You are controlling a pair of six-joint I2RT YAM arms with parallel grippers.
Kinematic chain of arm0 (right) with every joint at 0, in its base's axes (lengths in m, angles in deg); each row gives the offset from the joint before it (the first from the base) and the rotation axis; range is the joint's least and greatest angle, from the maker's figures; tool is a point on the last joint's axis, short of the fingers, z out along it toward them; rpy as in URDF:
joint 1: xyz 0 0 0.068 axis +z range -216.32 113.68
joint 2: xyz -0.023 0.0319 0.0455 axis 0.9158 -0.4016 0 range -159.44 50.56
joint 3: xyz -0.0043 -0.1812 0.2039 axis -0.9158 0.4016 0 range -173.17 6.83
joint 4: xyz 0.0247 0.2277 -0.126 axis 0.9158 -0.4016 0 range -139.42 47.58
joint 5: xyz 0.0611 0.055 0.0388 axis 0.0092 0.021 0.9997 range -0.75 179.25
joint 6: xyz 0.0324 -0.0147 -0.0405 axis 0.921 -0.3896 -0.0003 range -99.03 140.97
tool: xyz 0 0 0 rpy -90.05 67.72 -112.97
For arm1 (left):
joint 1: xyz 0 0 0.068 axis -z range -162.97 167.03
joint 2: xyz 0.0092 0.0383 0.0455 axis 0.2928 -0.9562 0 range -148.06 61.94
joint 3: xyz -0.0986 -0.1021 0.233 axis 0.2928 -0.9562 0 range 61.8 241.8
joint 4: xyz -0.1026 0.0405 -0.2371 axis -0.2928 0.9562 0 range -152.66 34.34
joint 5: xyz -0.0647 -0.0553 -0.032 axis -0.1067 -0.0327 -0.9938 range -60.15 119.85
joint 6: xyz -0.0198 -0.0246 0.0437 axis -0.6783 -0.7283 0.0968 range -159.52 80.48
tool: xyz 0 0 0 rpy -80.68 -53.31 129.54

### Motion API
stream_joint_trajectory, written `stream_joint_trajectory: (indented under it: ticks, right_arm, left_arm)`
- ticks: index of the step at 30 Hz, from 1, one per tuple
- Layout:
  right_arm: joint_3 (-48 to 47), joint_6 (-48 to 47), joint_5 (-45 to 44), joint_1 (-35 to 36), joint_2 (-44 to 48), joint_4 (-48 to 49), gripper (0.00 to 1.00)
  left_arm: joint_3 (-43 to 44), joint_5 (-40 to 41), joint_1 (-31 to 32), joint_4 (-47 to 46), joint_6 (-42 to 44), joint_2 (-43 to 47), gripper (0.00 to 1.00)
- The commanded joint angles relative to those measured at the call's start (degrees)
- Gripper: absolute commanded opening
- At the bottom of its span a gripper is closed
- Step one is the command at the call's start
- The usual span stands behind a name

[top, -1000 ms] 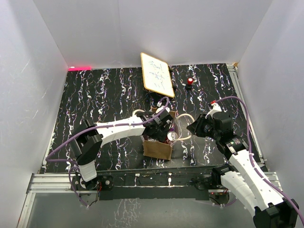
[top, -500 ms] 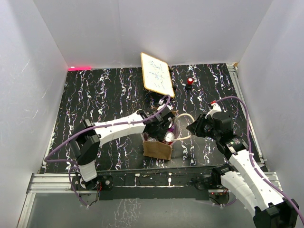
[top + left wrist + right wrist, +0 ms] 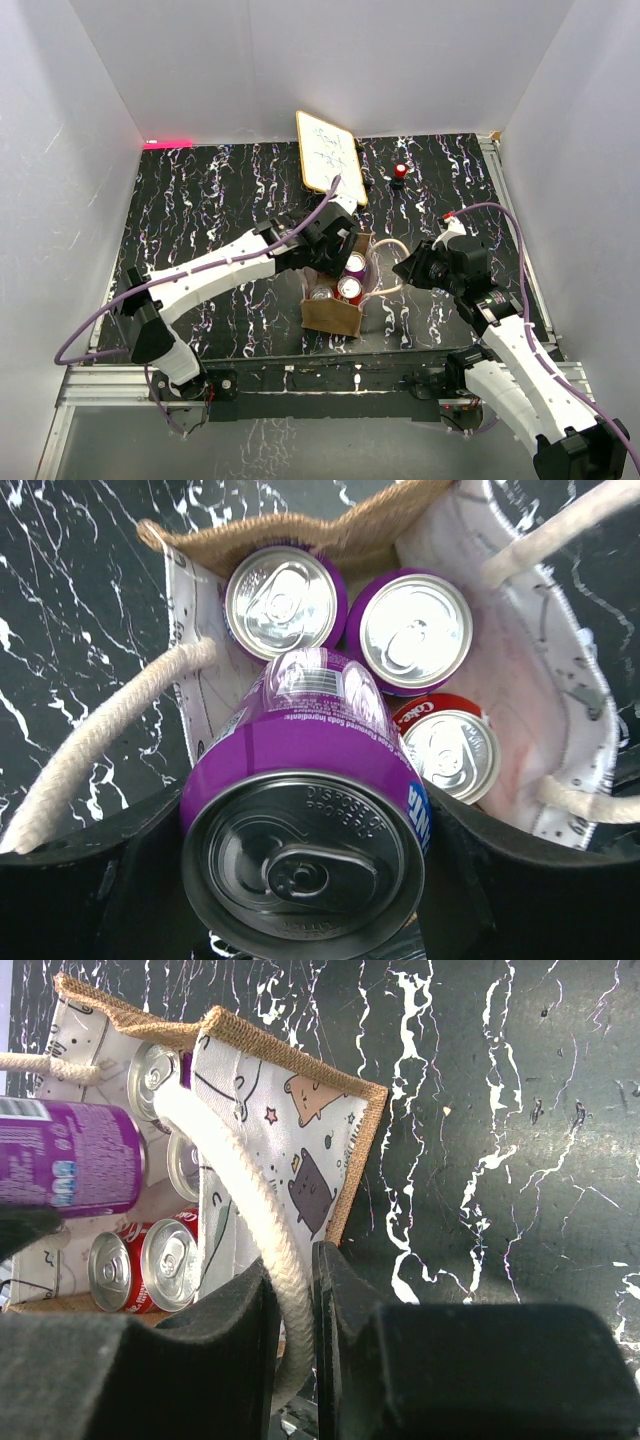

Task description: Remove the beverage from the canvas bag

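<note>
White-walled enclosure, black marbled table [image 3: 200, 200]. canvas bag [image 3: 332, 316] stands upright near the front edge, between the two arms, mouth open.

left gripper [image 3: 300, 880]: clamped on a purple can [image 3: 310, 750], one finger on each side of its body. The can's pull-tab end faces the wrist camera. In the right wrist view the can [image 3: 70, 1160] lies roughly horizontal over the bag's open mouth, above the cans inside. Can't tell whether it is fully clear of the rim.

Inside the bag: two purple cans [image 3: 285, 600] upright side by side against the woven wall, plus red cans [image 3: 140, 1265] beside them. All have tops up.

right gripper [image 3: 290, 1330]: pressed nearly together, pinching the cream rope handle [image 3: 240, 1200] on the bag's right side. The rope runs from the printed side panel down between the fingers. In the top view the handle [image 3: 385, 265] is pulled out sideways from the bag toward that gripper.

Far side of the table: wood-framed whiteboard [image 3: 330, 157] propped at a tilt, and a small red object [image 3: 400, 171] to its right, well apart from the bag. Too small to identify.
</note>
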Motion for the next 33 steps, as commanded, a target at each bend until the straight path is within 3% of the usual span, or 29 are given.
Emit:
stream_joint_trajectory:
  ticks: [1,13,20,23,28,33]
  right_arm:
    - [0.5,-0.79,-0.33,-0.1,0.33,3.13,0.2]
    - [0.37,-0.7,-0.16,-0.14,0.11,2.95,0.2]
    - [0.4,-0.7,-0.18,-0.1,0.19,2.96,0.2]
    - [0.5,-0.7,-0.08,-0.14,0.28,3.01,0.2]
    - [0.66,-0.7,0.09,-0.1,0.46,3.16,0.2]
    - [0.76,-0.71,0.14,-0.1,0.2,3.29,0.2]
  left_arm:
    - [3.7,-0.39,-0.09,-2.22,0.95,4.91,0.0]
    - [10.35,-7.2,-0.09,-5.34,1.54,5.26,0.0]
    - [9.84,-13.12,-0.18,-19.14,3.79,13.06,0.0]
    - [9.66,-4.8,-0.18,-19.65,4.08,17.79,0.0]
    - [8.99,21.18,-0.18,-15.45,6.85,22.71,0.0]
    - [-7.15,49.17,-0.38,-23.86,15.06,30.39,0.0]
